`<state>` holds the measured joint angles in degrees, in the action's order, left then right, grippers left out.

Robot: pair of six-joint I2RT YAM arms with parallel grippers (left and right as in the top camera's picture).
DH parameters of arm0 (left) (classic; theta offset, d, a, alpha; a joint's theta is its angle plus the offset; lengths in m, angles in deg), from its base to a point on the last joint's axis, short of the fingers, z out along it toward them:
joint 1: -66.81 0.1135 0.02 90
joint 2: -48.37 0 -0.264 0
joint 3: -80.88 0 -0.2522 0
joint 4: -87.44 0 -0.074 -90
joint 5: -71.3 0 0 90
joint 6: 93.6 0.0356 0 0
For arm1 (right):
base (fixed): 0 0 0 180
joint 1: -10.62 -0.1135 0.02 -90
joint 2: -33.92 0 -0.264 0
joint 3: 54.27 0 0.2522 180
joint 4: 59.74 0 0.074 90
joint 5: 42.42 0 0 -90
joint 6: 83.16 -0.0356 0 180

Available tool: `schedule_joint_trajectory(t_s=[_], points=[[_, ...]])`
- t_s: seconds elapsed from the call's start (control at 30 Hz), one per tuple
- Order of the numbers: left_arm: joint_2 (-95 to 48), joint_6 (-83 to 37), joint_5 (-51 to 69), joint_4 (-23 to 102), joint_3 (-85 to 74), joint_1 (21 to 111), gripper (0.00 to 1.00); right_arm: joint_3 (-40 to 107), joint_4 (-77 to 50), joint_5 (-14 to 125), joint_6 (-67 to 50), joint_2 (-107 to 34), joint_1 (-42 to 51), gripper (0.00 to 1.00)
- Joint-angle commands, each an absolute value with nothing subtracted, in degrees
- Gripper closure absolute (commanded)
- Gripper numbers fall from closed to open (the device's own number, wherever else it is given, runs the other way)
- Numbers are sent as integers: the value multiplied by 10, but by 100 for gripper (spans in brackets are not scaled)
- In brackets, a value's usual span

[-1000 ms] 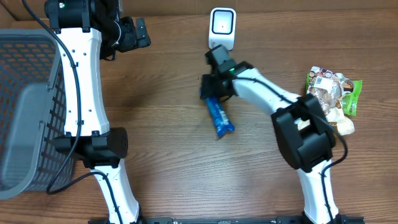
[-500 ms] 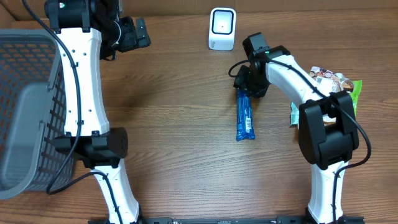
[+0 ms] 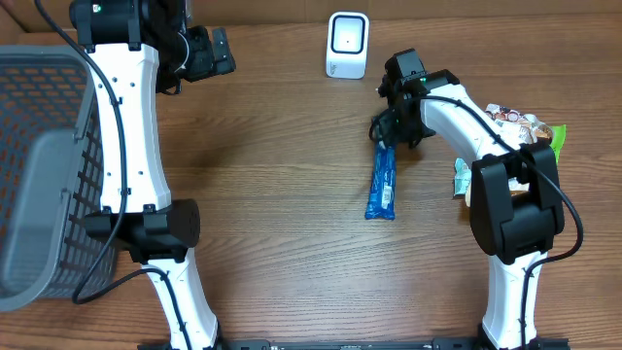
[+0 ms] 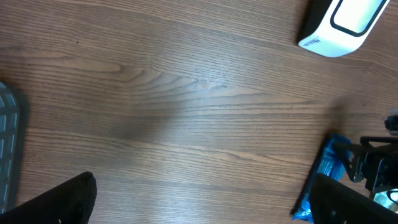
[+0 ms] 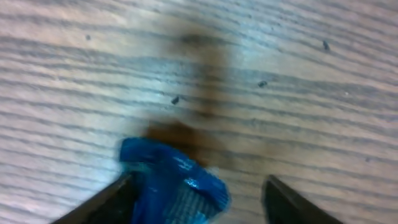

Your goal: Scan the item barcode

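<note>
Since a second ago the blue packet has moved right. It was slanted below the scanner in the right hand's grip, and now it lies nearly straight on the tabletop, its top end just under that hand. The right hand has let go: in the wrist view its fingers stand apart, with the packet's crumpled end low between them, close against the left one and clear of the other. The left hand hangs spread wide over bare wood near the far edge, holding nothing. The packet sits mid-tabletop, apart from the scanner and the snack bags on the right and well apart from the basket on the left. I see open wood to its left.
</note>
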<state>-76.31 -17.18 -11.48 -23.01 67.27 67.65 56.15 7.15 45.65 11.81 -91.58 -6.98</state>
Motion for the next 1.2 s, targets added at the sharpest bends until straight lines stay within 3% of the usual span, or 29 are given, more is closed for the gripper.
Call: schedule_joint_trajectory(t_s=[0.0, 0.07, 0.2, 0.3, 0.47, 0.83, 1.03, 1.1, 1.17], points=[[-764, -180, -117, -231, 684, 674, 0, 577, 84, 438, 166, -883, -69, 61], [-764, -180, -117, -231, 684, 674, 0, 577, 98, 436, 129, -883, -69, 76], [-764, -180, -117, -231, 684, 674, 0, 577, 150, 436, -22, -883, -63, 90], [-764, -180, -117, -231, 684, 674, 0, 577, 213, 458, -151, -883, -60, 85], [-764, -180, -117, -231, 684, 674, 0, 577, 301, 545, -168, -883, -64, 69], [-764, -180, -117, -231, 684, 674, 0, 631, 347, 587, -5, -858, -80, 55], [-764, -180, -117, -231, 684, 674, 0, 660, 342, 586, 86, -794, -105, 41], [-764, -180, -117, -231, 684, 674, 0, 660, 370, 592, 86, -789, -111, 42], [-764, -180, -117, -231, 684, 674, 0, 656, 398, 614, 85, -789, -117, 49]])
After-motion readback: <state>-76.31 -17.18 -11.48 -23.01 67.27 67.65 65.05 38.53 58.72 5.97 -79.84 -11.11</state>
